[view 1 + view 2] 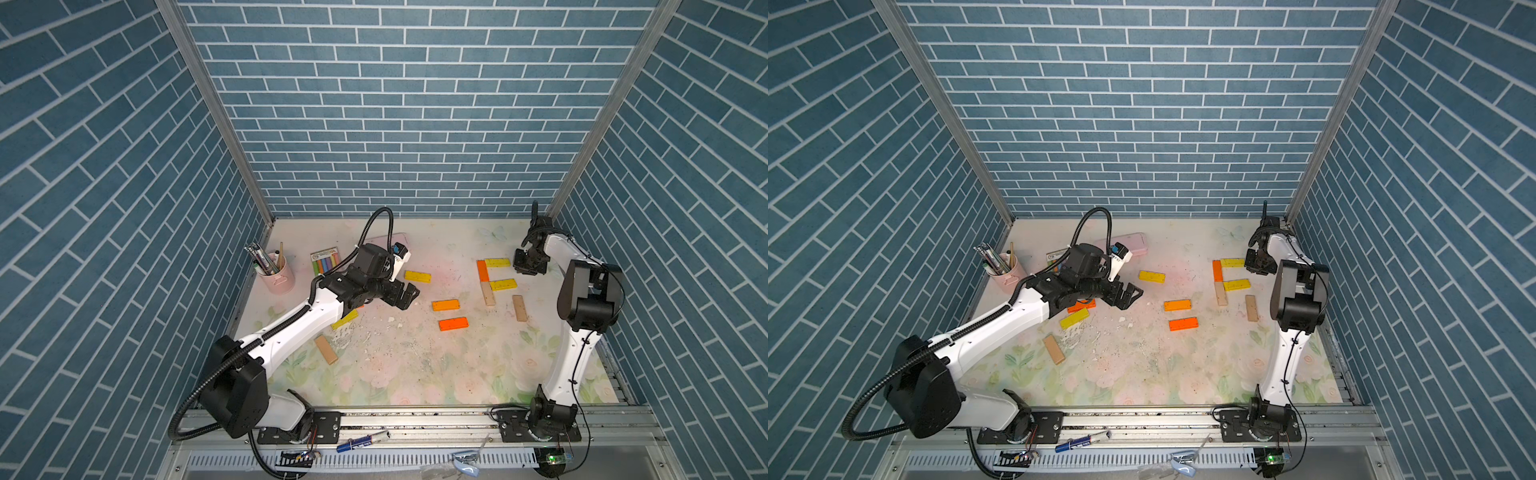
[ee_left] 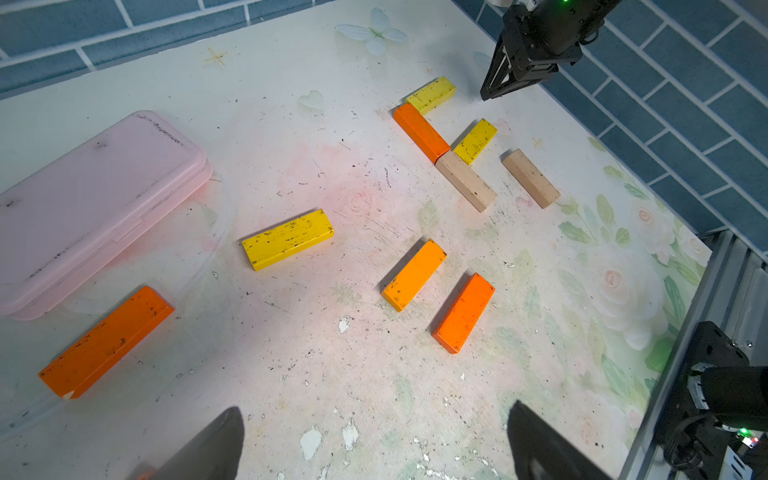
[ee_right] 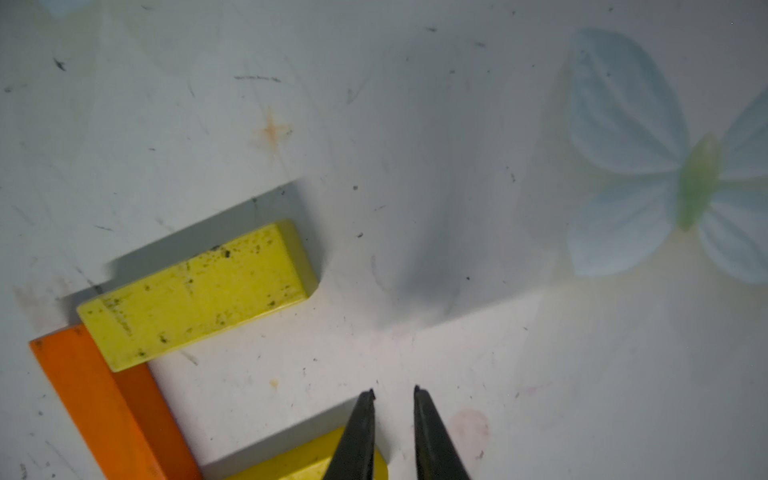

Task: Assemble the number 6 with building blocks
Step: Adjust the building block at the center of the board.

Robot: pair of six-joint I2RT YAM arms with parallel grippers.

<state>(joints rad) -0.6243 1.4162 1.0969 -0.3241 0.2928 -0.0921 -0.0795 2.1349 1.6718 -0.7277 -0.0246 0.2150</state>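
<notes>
- a blue marker lies on the metal rail at the front edge, ahead of the floral table.
- nearest tan block lies flat beside the left forearm, well apart from the rest.
- slanted yellow block and half-hidden orange block lie close together, partly under the left arm.
- red-orange block and amber block lie side by side, near each other but not touching, around mid-table.
- loose tan block lies alone to the right, apart from the figure.
- left gripper hovers over mid-table with its jaws spread wide, nothing between them.
- the started figure: tan stroke block and orange stroke block lie end to end in one line. the middle yellow block juts rightward from their joint.
- lone yellow block lies by itself, just beyond the left gripper.
- far yellow block touches the orange one's far end and points right.
- right gripper sits just beside the free ends of the two yellow bars. its jaws are drawn together and empty.
- a pink cup of pens, a chalk pack and a pink case sit at the far left.
</notes>
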